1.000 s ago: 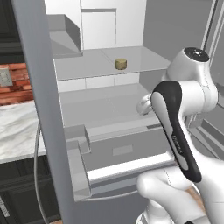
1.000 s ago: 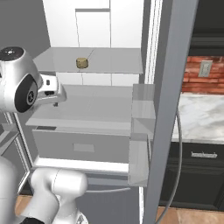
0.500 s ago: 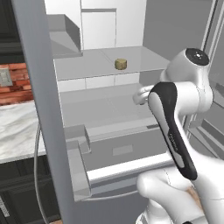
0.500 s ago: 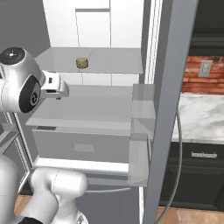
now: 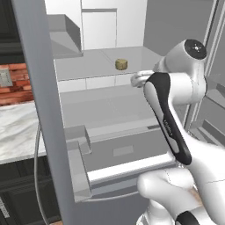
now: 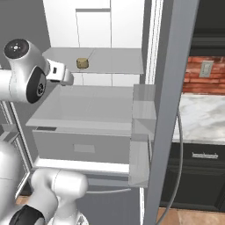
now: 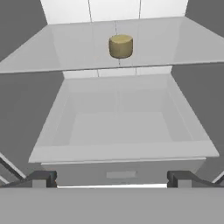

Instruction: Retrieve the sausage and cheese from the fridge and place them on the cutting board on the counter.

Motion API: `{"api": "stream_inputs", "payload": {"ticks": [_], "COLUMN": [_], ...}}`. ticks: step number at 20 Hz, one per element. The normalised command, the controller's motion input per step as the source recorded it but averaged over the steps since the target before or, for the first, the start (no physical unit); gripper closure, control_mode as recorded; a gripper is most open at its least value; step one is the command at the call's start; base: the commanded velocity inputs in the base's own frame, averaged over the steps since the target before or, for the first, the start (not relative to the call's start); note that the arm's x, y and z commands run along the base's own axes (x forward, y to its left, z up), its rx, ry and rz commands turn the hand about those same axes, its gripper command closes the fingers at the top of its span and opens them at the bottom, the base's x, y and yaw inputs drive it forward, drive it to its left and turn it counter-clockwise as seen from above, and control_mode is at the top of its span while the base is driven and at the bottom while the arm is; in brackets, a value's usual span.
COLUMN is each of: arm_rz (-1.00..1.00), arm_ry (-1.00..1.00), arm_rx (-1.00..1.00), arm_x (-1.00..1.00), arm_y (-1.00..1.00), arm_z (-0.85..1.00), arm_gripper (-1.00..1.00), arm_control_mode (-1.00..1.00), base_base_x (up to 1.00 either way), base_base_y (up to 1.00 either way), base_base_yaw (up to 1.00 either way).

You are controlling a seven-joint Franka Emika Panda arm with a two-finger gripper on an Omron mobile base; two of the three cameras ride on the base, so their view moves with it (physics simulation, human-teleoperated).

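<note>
One item in sight: cheese [image 7: 120, 46], a pale yellow-tan puck sitting upright on a grey shelf [image 6: 123, 66] of the fridge [image 5: 39, 88], near the shelf's middle, close to the front edge.
Sausage: cannot tell where; not made out on the shelves or in the drawer [image 7: 122, 131] below the cheese shelf.
Fridge: door swung open, white interior and grey shelves exposed.
Counter: marble top [image 6: 202, 118] beside the fridge, under red brick; cutting board not made out.
Gripper: [image 7: 111, 179] jaws spread fully apart, holding nothing, well short of the cheese and lower than its shelf, aimed into the fridge with the puck above centre in the hand view.
Hand, from the right base view: [image 6: 59, 74] just left of and slightly below the cheese, in front of the shelf edge.
Step in hand: by judgement, the approach to the cheese; nothing yet picked, nothing yet on the board.
Next move calls for: lifting the hand to shelf height, advancing until the puck sits between the fingertips [image 7: 43, 178], then closing across its round side; care needed to clear the shelf's front lip.
Risk: a short round puck may slip or get nudged backward if the fingers arrive too high.
Changed since a second ago: hand has swung further toward the fridge interior and the cheese; jaws equally wide as before; cheese unmoved; base views unshifted.
</note>
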Motion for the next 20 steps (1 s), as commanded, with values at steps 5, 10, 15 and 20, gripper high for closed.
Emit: {"api": "stream_inputs", "payload": {"ticks": [5, 10, 15, 20], "arm_rz": [-0.05, 0.0, 0.0, 0.0], "arm_ry": [-0.01, -0.05, 0.0, 0.0], "arm_rx": [0.0, 0.0, 0.0, 0.0], "arm_x": [0.76, 0.81, 0.87, 0.95], "arm_y": [-0.05, -0.05, 0.0, 0.0], "arm_z": [0.37, 0.03, -0.22, 0.01], "arm_gripper": [-1.0, -1.0, -1.0, -1.0], "arm_control_mode": [-1.0, -1.0, -1.0, -1.0], "base_base_x": [0.0, 0.0, 0.0, 0.0], "base_base_y": [0.0, 0.0, 0.0, 0.0], "base_base_yaw": [0.0, 0.0, 0.0, 0.0]}}
